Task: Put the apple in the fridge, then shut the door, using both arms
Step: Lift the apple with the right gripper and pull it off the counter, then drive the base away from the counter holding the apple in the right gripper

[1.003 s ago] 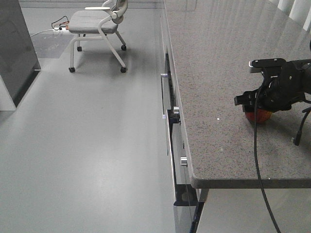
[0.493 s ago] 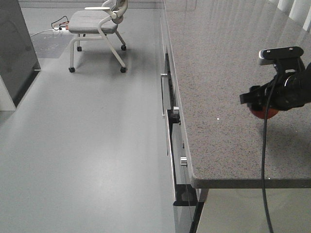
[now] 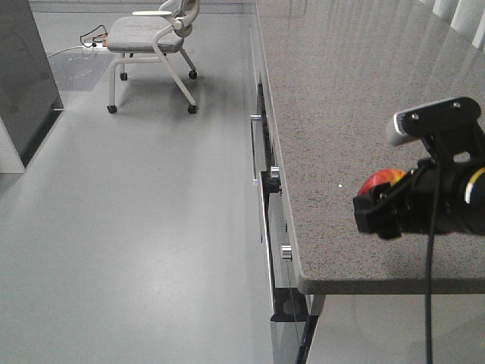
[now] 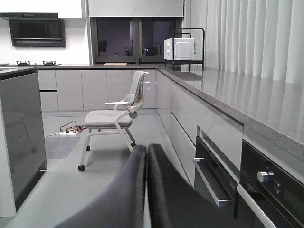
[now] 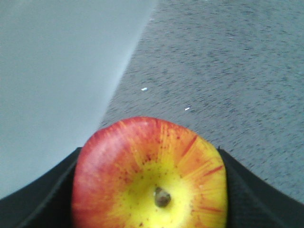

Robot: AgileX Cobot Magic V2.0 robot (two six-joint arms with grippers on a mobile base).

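Right pincer (image 3: 383,206) was pinching the apple (image 3: 381,180), stem end facing the wrist camera, a dark finger (image 5: 45,202) pressed to each flank. A second before, the fruit sat on the counter (image 3: 341,106) under the lowered pincer. Now it rode between the fingers, clear of the stone below and nearer the counter's front edge. Judged the pick complete and the carry begun. No fridge could be identified in any view, so placing and door-closing remained. Left pincer (image 4: 146,190) had its fingers pressed together, holding nothing, pointing toward a chair (image 4: 116,118).
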